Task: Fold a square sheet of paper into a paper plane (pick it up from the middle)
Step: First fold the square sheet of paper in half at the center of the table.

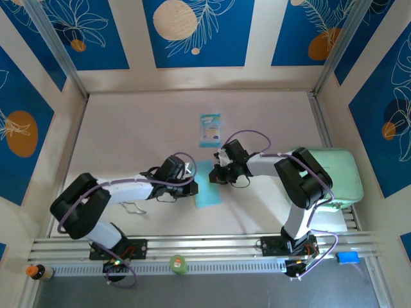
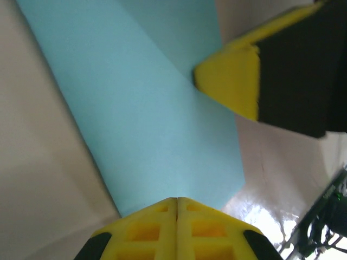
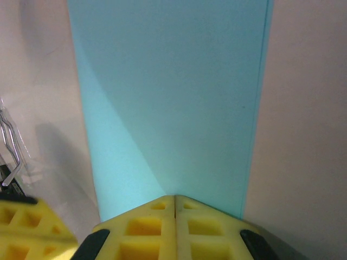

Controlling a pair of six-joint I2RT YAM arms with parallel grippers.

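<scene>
So in the top view the light-blue paper (image 1: 207, 187) is lying flat on the table (image 1: 128, 128), pretty much mid-table and a touch toward 6 o'clock. It's not a full square right now. It looks like a narrow folded strip running roughly 12 to 6, and both wrist views show a diagonal crease line across it.

The left gripper (image 1: 194, 185) comes in from 9 o'clock and its tip sits right at the strip's 9 o'clock edge. In the left wrist view its yellow fingers (image 2: 162, 230) are pressed tight together with nothing between them, and the tip (image 2: 176, 200) is over the near corner of the paper (image 2: 146, 108).

The right gripper (image 1: 216, 174) is at the strip's 3 o'clock edge. Its jaws are also squeezed together with nothing clamped between them, and the tip (image 3: 174, 197) is at the near edge of the paper (image 3: 173, 97). Can't tell for sure if either tip is actually pushing down on the sheet or just hovering over it.

Each wrist cam also catches the other arm's yellow finger, off at 2 o'clock in the left one and 8 o'clock in the right one.

Other stuff around: a little teal-and-white packet (image 1: 210, 130) at 12 o'clock from the paper, a small gap away, and a pale green pad (image 1: 337, 173) out at 3 o'clock. There's also a bent wire thing (image 1: 131, 207) at 8 o'clock.
</scene>
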